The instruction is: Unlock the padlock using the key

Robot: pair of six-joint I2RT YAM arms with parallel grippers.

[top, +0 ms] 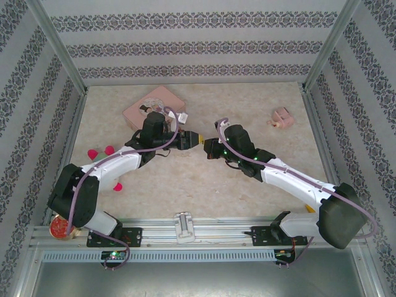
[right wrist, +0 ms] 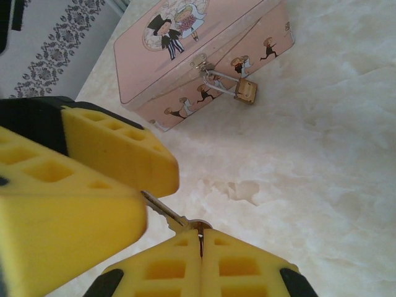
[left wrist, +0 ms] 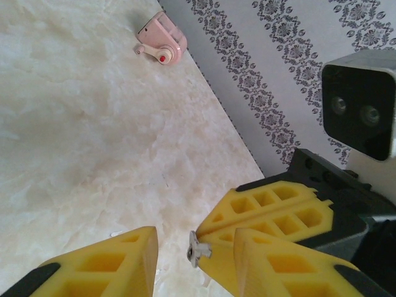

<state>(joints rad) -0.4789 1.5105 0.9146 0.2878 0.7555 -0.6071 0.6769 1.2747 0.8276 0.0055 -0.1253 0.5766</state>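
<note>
Top view, arms: the left fingers (top: 193,139) and the right arm (top: 291,176) meet tip to tip over the middle of the pale marbled surface (top: 185,192), just in front of the pink tin (top: 148,106).
Left wrist, right fingers (left wrist: 266,207): yellow blocks moulded with square pockets, pressed together on the key (left wrist: 198,250), whose silvery end pokes out.
Left wrist, left fingers: apart, one on each side of that end, neither visibly touching it.
Left wrist, bystander: a small glossy pink lump (left wrist: 162,44) far off by the patterned wall.
Right wrist, key: a thin flat metal sliver, what looks like its rounded end clamped in the right fingers, the blade reaching up-left between the left fingers.
Right wrist, padlock (right wrist: 245,91): a small brass block on a thin silvery shackle, hanging at the tin's front latch, well apart from the key.
Right wrist, tin: smooth painted metal with cartoon figures.
Risk, handover: this looks like a pass. If the right fingers let go before the left ones bite, the slick key would likely drop flat on the surface.
Risk, skew: a pinch on the blade alone may twist it off line.
Risk, lock: hanging loose, it may swing away under a push.
</note>
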